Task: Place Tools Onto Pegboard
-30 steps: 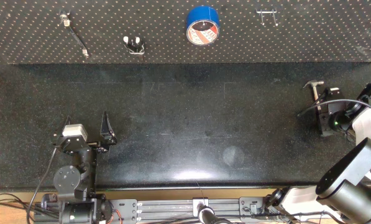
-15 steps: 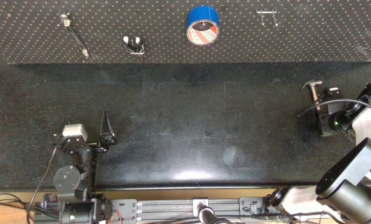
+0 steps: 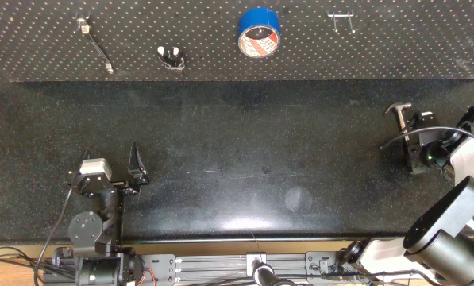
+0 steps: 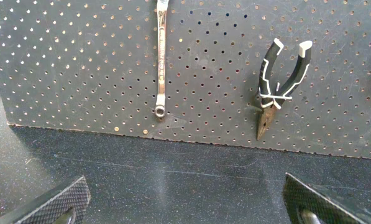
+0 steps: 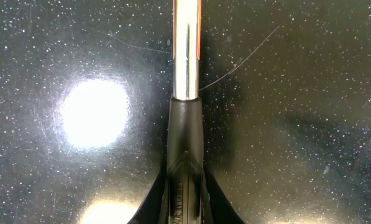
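My right claw (image 5: 185, 208) is clamped on the black grip of the hammer (image 5: 186, 56) at the right end of the dark table (image 3: 260, 159), with the hammer's head pointing toward the pegboard (image 3: 205, 40). My left claw (image 4: 185, 208) gapes wide and holds nothing, facing the hung wrench (image 4: 162, 56) and pliers (image 4: 278, 87).

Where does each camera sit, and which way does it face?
Top: fixed overhead, looking down on table and pegboard; both arms show.
Left wrist: on left arm, facing the pegboard, wrench and pliers; left gripper open at the corners.
Right wrist: on right arm, looking down at hammer and table; right gripper shut on its handle.
Shared: top and left wrist both show wrench and pliers.
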